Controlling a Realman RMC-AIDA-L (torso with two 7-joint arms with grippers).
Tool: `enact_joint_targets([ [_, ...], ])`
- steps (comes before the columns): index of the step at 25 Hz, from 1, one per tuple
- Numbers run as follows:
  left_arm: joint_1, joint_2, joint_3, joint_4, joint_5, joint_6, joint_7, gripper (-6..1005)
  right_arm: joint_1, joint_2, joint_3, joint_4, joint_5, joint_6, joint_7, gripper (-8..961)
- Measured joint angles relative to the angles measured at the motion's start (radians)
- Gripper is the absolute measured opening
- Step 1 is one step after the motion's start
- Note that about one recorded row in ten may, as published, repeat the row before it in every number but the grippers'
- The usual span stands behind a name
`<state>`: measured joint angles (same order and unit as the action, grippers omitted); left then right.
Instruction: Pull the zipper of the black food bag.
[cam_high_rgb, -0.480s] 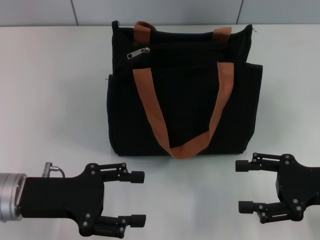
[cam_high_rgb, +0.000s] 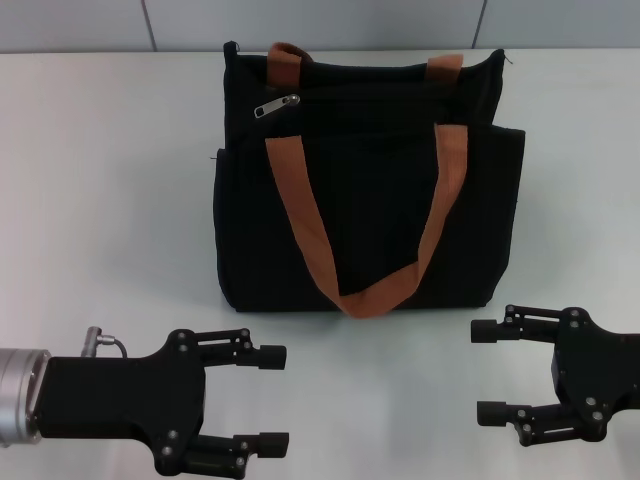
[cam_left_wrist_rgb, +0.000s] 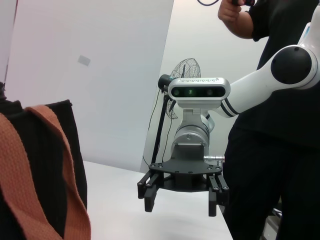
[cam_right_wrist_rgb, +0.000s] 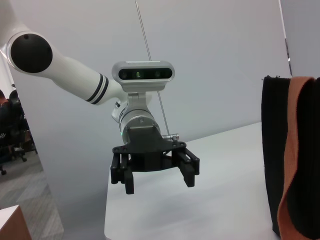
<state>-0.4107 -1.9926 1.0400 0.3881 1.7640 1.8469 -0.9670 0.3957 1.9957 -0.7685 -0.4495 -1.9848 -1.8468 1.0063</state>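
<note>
The black food bag (cam_high_rgb: 370, 210) stands on the white table with one rust-brown handle (cam_high_rgb: 300, 215) draped over its front. The silver zipper pull (cam_high_rgb: 276, 106) rests on the zip line at the bag's upper left. My left gripper (cam_high_rgb: 272, 398) is open and empty near the table's front edge, left of and well short of the bag. My right gripper (cam_high_rgb: 485, 372) is open and empty at the front right, just short of the bag's bottom right corner. The left wrist view shows the bag's edge (cam_left_wrist_rgb: 55, 165) and the right gripper (cam_left_wrist_rgb: 182, 197). The right wrist view shows the left gripper (cam_right_wrist_rgb: 155, 175).
The white table (cam_high_rgb: 110, 200) runs wide on both sides of the bag, with a grey wall behind it. A person in black (cam_left_wrist_rgb: 280, 150) stands behind the right arm in the left wrist view. A fan on a stand (cam_left_wrist_rgb: 181, 75) is farther back.
My left gripper has shifted very slightly toward the table's front edge. The right gripper and the bag have not moved.
</note>
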Motion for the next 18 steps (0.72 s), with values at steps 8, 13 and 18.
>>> enact_joint_targets([
  [8,0.009,0.021,-0.131,0.009,-0.008,0.104,0.007,775,0.0,0.0,0.0,0.0,0.001,0.001,0.005,816],
  [13,0.007,0.025,-0.312,0.006,-0.008,0.117,0.006,774,-0.001,0.0,0.002,0.0,0.006,0.001,0.007,816],
  [18,-0.022,0.01,-0.481,0.003,-0.008,-0.034,-0.003,773,-0.002,0.0,0.012,0.0,0.006,0.002,0.009,816],
])
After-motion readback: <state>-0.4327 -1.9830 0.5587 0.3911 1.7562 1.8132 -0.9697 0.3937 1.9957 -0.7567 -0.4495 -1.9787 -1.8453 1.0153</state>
